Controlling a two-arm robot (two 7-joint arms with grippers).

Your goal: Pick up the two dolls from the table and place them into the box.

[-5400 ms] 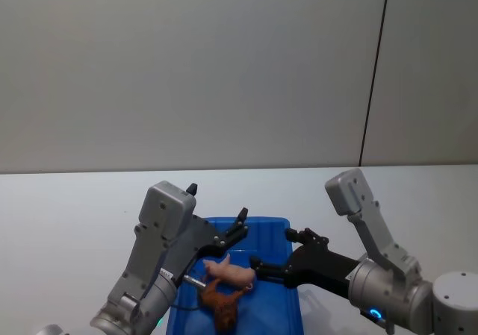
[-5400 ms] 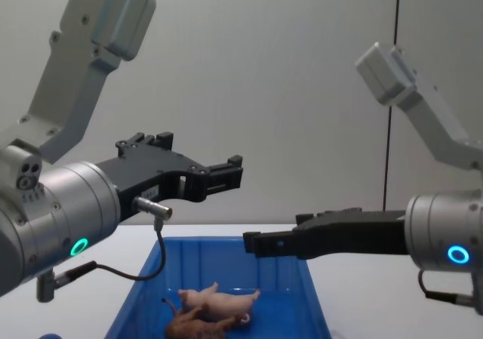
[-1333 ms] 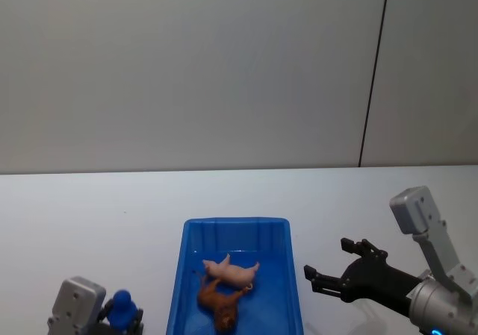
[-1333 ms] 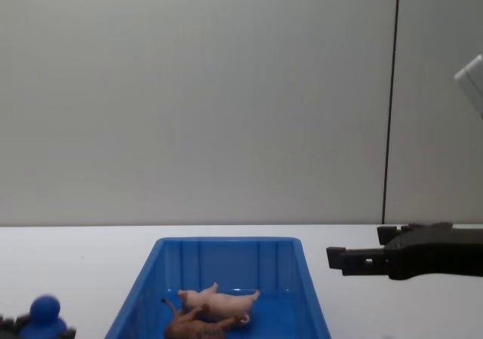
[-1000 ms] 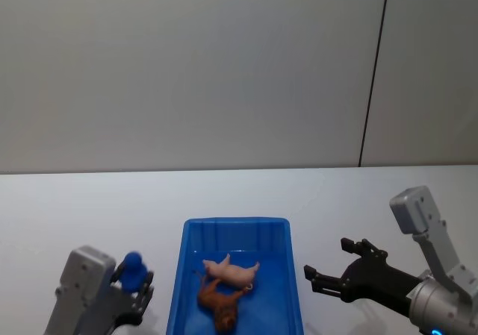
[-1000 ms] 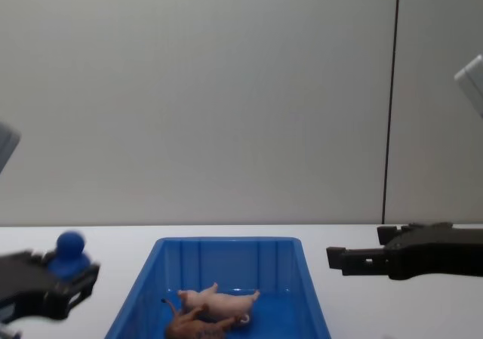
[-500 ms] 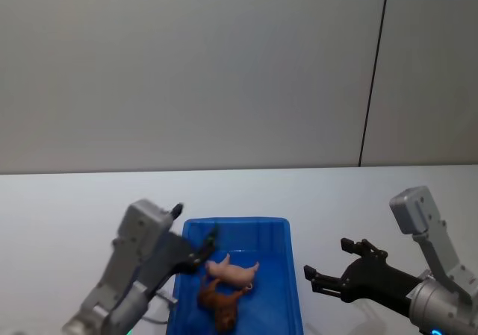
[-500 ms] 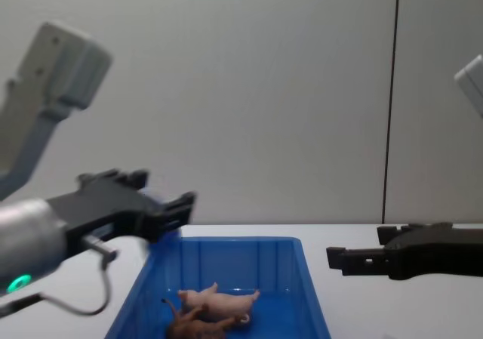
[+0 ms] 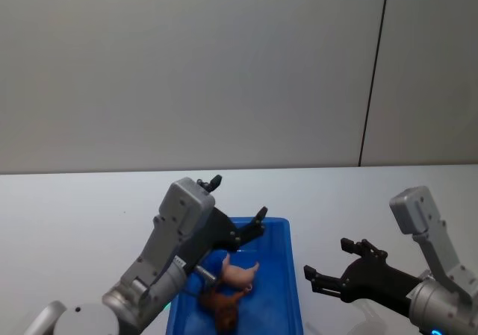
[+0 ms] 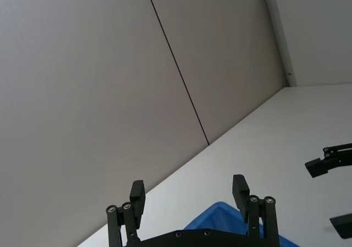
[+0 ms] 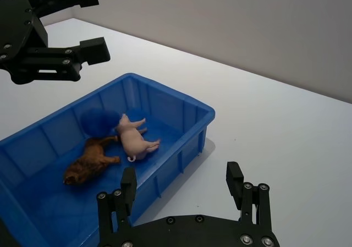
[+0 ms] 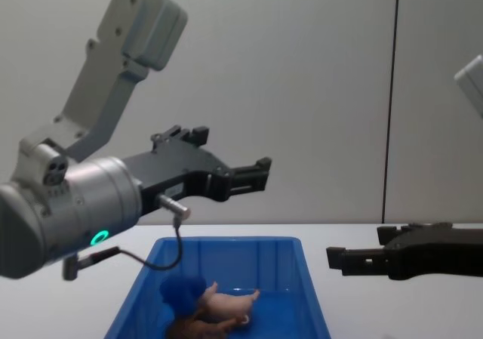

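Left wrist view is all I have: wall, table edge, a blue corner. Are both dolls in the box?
Observer: Yes. The pink pig and the brown animal lie side by side on the floor of the box.
Operator: Anything else in there?
Observer: A fuzzy blue lump, up against the pig's head.
Operator: Right claw?
Observer: The right claw is open and holds nothing, over the table to the right of the box.
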